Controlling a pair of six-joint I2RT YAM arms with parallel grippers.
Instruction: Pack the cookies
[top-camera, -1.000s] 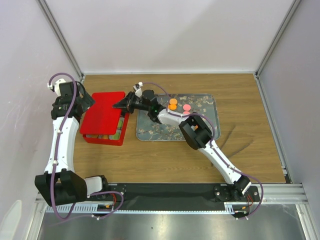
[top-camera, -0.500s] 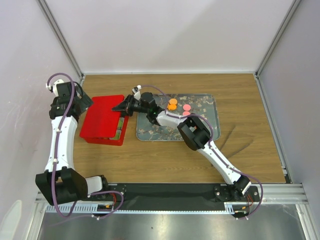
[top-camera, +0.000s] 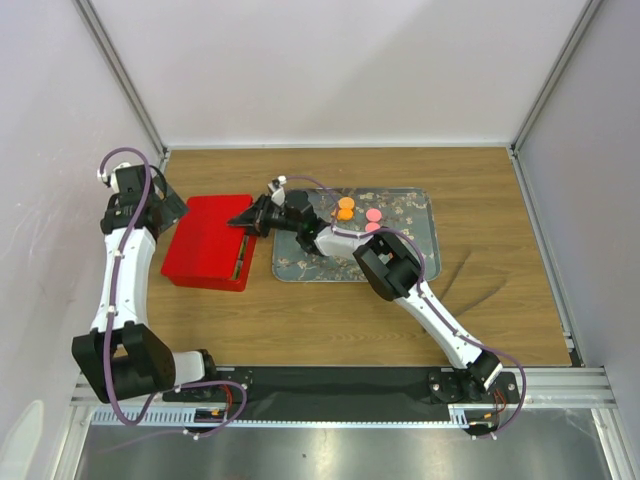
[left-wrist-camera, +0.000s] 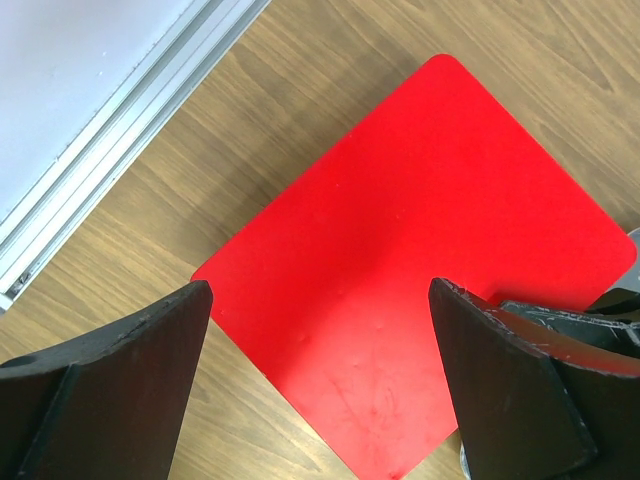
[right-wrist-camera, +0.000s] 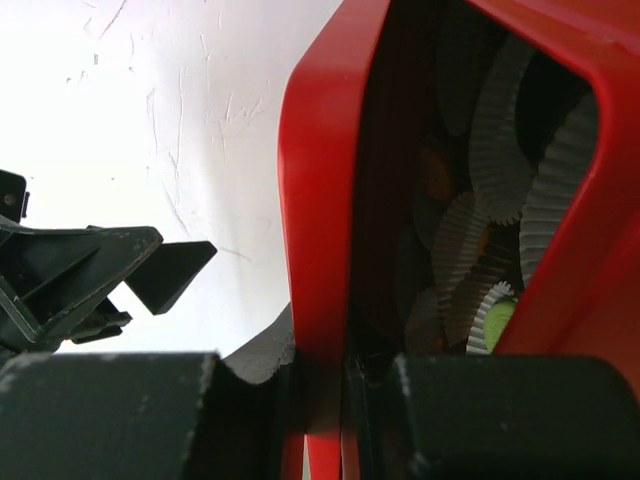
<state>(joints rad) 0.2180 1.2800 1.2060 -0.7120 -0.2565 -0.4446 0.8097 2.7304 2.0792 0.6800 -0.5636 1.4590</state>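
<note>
Wooden tabletop (top-camera: 500, 300) enclosed by white walls is seen from the top external camera, with a red box (top-camera: 203, 277) at the left covered by a flat red lid (top-camera: 205, 240). A patterned tray (top-camera: 410, 255) is set just beside it, and orange cookies (top-camera: 345, 208) and pink cookies (top-camera: 373, 215) are left on the tray's far part. The right gripper (top-camera: 243, 222) is placed at the lid's right edge, and the left gripper (top-camera: 165, 205) is held over its far left corner. From the left wrist, the lid (left-wrist-camera: 420, 270) is framed between widely parted fingers (left-wrist-camera: 110, 390), which touch nothing. From the right wrist, the lid's rim (right-wrist-camera: 315, 250) is pinched between the jaws of the right gripper (right-wrist-camera: 320, 385). White paper cups (right-wrist-camera: 500, 150) and one green cookie (right-wrist-camera: 497, 322) are glimpsed inside the box.
</note>
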